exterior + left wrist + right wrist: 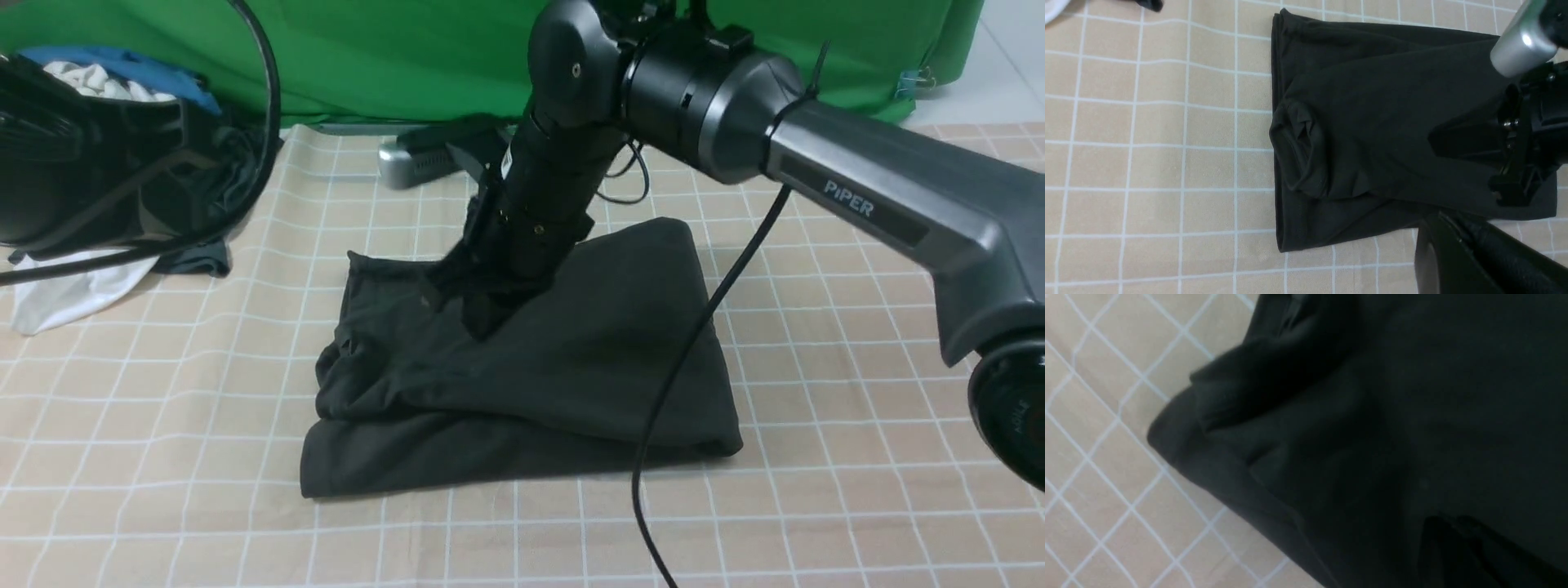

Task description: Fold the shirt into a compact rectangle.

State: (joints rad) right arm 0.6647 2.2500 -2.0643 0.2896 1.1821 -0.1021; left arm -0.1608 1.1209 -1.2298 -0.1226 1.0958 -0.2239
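Several garments [98, 82] are being seen heaped left of the shirt [571, 367], the right gripper's silver camera above it. "PiPER" is being displayed on the right arm [849, 198], whose cable [694, 327] is crossing the shirt. Plain black, folded, its left edge bunched, it is lying on the checked cloth [816, 490] below the closed right gripper [482, 318]; the left gripper [1443, 241] is being held closed too.

Front forward — both wrists down over shirt [522, 384]

surface: beige grid-checked tablecloth [816, 367] | on it: folded black shirt [571, 367] centre; clothes pile [73, 294] far left
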